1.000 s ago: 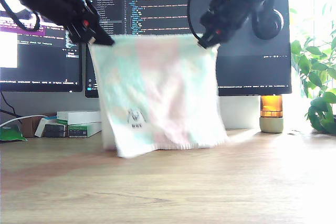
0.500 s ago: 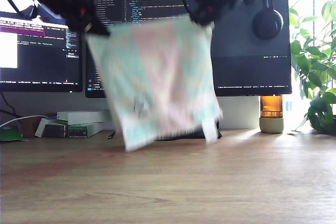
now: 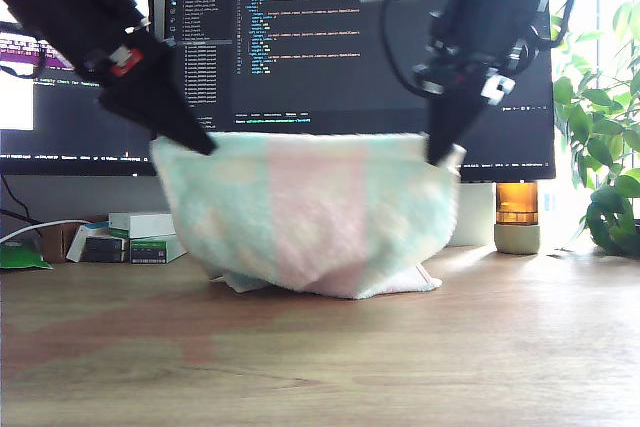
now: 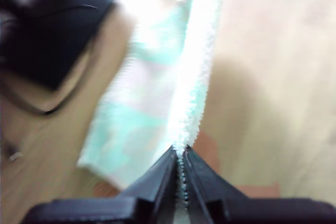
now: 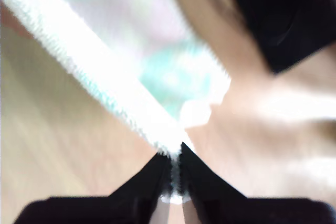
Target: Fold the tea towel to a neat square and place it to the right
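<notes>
The tea towel (image 3: 300, 212), mint green with a pink band down its middle, hangs by its two top corners and sags between them. Its lower part lies bunched on the wooden table (image 3: 400, 357). In the exterior view one arm's gripper (image 3: 200, 144) pinches the corner at the left and the other arm's gripper (image 3: 445, 159) pinches the corner at the right. My first gripper (image 4: 181, 153) is shut on the towel's fluffy edge (image 4: 197, 77). My second gripper (image 5: 176, 153) is likewise shut on a towel edge (image 5: 105, 77). The wrist views do not show which arm is which.
Two monitors (image 3: 300, 47) stand behind the towel. An amber jar (image 3: 517, 215) and a leafy plant (image 3: 605, 147) are at the exterior view's right, small boxes (image 3: 150, 235) at its left. A black flat object (image 4: 52, 30) (image 5: 283, 14) lies on the table beyond the towel.
Both grippers have come down with the towel. It hung free above the table before; now its bottom rests crumpled on the table and the top edge sits lower.
</notes>
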Controlling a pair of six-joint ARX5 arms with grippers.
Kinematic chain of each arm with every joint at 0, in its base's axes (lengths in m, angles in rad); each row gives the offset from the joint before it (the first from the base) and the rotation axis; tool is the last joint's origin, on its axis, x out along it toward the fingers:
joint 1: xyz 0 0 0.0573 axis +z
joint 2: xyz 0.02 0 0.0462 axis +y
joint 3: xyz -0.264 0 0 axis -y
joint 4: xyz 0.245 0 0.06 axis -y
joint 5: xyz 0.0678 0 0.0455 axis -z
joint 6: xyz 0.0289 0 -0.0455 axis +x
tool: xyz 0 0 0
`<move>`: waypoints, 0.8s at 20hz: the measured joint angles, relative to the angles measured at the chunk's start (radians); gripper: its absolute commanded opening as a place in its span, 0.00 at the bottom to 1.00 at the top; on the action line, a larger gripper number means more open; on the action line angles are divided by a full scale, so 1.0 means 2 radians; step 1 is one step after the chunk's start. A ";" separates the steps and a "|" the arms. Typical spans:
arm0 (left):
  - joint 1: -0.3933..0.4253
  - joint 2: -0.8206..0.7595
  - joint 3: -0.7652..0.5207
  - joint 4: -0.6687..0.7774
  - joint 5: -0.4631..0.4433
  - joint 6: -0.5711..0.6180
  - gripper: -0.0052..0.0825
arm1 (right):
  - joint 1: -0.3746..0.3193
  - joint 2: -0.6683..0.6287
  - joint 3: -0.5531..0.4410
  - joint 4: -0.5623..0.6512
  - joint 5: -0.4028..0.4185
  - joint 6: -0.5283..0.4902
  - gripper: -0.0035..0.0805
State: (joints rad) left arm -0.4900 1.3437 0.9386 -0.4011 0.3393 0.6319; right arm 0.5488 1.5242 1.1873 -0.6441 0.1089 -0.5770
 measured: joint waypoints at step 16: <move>-0.070 0.000 0.000 -0.031 0.067 -0.044 0.03 | -0.020 -0.010 0.000 -0.142 -0.037 -0.051 0.03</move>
State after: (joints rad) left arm -0.6296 1.3434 0.9382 -0.4641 0.4728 0.5434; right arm 0.5087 1.5051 1.1873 -0.9272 0.0357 -0.6781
